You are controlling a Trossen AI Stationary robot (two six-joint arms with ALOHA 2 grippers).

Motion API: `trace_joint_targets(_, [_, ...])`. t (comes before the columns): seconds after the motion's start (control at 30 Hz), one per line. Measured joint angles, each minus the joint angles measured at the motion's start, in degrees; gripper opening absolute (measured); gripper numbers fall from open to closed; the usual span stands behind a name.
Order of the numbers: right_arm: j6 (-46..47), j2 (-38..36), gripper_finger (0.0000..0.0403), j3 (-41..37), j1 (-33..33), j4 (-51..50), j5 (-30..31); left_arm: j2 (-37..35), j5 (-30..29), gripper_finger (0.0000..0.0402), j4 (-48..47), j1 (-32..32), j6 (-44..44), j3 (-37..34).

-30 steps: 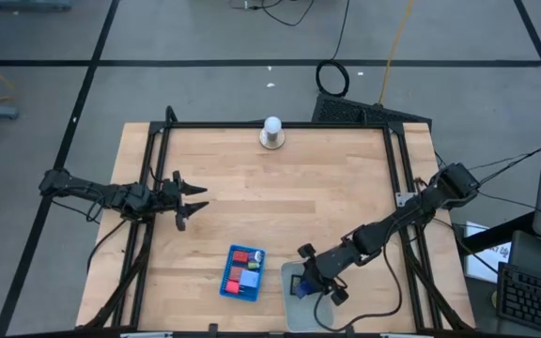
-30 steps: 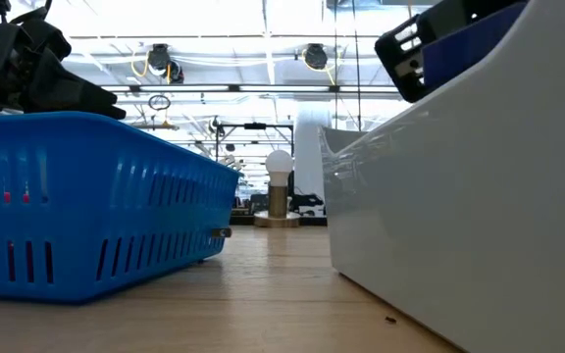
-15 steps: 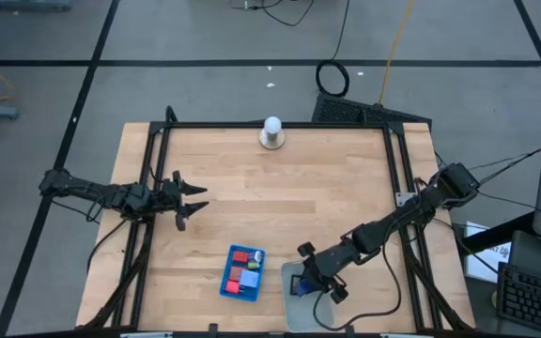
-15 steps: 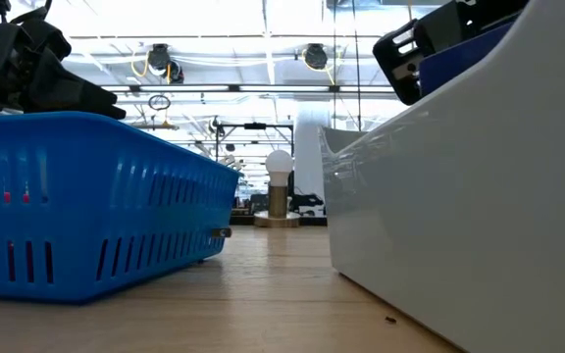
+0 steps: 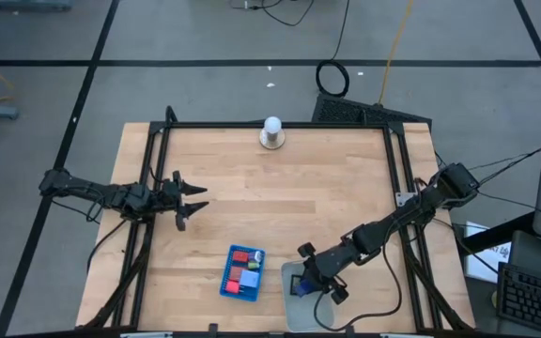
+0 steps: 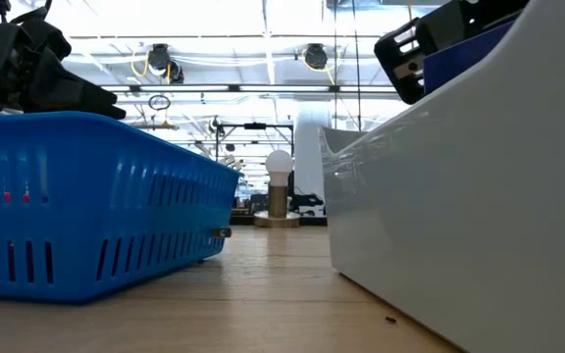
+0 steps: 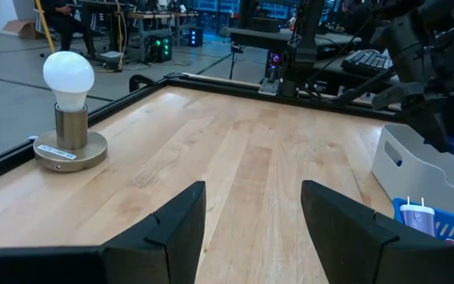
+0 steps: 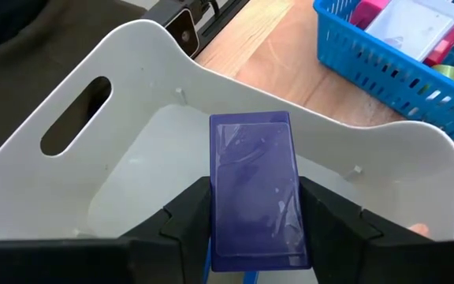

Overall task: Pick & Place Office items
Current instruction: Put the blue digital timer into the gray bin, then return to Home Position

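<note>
Nothing has shifted noticeably since the earlier pictures: both arms sit where they were, so the job seems paused right at a drop-off. At the left edge of the bench [image 5: 327, 188], the left pincer [image 5: 192, 201] waits with its fingers spread and nothing between them, pointing across the bare wood with the white ball lamp [image 5: 271, 131] off to one side at the far edge. Nearer the front, the blue basket [image 5: 243, 273] holds the rest of the office items [image 5: 246, 272]: red blocks, a light blue rectangle and a green bit. Just to its right stands the white bin [image 5: 290, 278]. Over that bin hangs the right pincer [image 8: 251, 217], its fingers clamped on the two long sides of a dark blue rectangle [image 8: 254, 189], which sits squarely between them, above the bin's inside and clear of its floor. My guess is that letting go comes next, dropping the piece into the bin.
</note>
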Motion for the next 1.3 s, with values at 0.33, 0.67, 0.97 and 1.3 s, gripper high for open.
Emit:
trace_joint_targets(0.33, [0.0,0.0,0.0162,0.0,0.0,0.2,0.0,0.0,0.0,0.0212,0.0,0.0,0.0,0.0])
trace_joint_targets(0.67, [3.2,0.0,0.0172,0.0,0.0,1.3,-0.2,0.0,0.0,0.0212,0.0,0.0,0.0,0.0])
trace_joint_targets(0.97, [3.5,0.0,0.0215,0.0,0.0,1.3,-0.2,0.0,0.0,0.0212,0.0,0.0,0.0,0.0])
trace_joint_targets(1.3, [5.8,-9.5,0.022,-0.1,-1.1,-7.3,0.0,0.0,0.0,0.0212,0.0,0.0,0.0,0.0])
